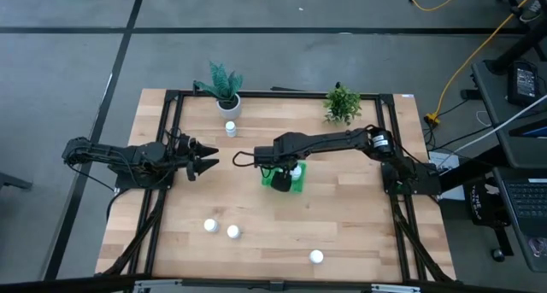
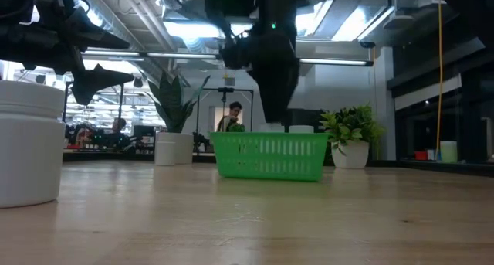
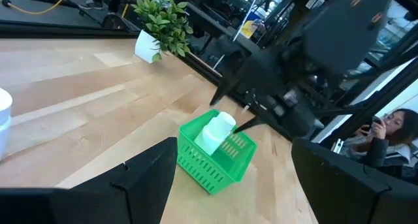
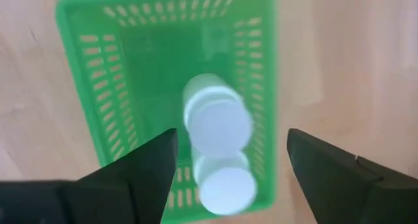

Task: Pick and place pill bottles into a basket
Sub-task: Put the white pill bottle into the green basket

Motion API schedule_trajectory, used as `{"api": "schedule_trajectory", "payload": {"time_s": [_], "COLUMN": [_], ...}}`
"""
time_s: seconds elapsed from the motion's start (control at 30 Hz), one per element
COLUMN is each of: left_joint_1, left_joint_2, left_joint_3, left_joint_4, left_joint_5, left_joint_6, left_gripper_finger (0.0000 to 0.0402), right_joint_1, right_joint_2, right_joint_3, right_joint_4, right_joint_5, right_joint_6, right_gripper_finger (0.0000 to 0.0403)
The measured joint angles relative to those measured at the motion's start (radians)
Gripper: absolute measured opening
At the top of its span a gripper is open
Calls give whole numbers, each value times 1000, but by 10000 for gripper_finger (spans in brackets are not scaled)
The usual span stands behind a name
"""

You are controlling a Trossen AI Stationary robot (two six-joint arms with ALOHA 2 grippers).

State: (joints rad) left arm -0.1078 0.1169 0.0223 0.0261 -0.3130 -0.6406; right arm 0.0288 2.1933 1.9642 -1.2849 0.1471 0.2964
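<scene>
The green basket (image 1: 295,186) stands on the table's middle and also shows in the low view (image 2: 270,157). Two white pill bottles stand in it, one (image 4: 217,123) beside the other (image 4: 225,185). My right gripper (image 4: 232,139) hovers open just above the basket (image 2: 274,103), fingers pointing down on either side of the bottles without touching them. My left gripper (image 1: 209,161) is open and empty, left of the basket, above the table. Loose bottles stand near the white pot (image 1: 231,128) and toward the near edge (image 1: 210,225), (image 1: 232,231), (image 1: 316,256).
Two potted plants stand at the far edge (image 1: 224,88), (image 1: 342,103). One bottle (image 2: 27,141) stands close to the low camera. Black frame rails (image 1: 167,139) run along the table's left and right sides. A person (image 3: 385,129) sits beyond the table.
</scene>
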Motion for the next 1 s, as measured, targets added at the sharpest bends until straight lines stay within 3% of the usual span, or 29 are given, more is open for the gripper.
{"api": "schedule_trajectory", "payload": {"time_s": [0.23,0.33,0.5,0.63,0.87,1.0], "left_joint_1": [0,0,0,1,47,114], "left_joint_2": [0,1,38,130,432,639], "left_joint_3": [0,26,168,349,715,860], "left_joint_4": [8,9,-57,-126,-456,-676], "left_joint_5": [-5,-10,-43,-53,-52,-52], "left_joint_6": [0,11,132,291,532,608], "left_gripper_finger": [295,295,295,295,295,295], "right_joint_1": [0,9,63,120,177,215], "right_joint_2": [-2,-33,-289,-467,-714,-815], "right_joint_3": [280,391,197,52,-298,-525], "right_joint_4": [-143,-163,27,117,277,446], "right_joint_5": [144,257,503,686,723,723], "right_joint_6": [-20,15,112,100,160,170], "right_gripper_finger": [293,293,294,294,294,294]}}
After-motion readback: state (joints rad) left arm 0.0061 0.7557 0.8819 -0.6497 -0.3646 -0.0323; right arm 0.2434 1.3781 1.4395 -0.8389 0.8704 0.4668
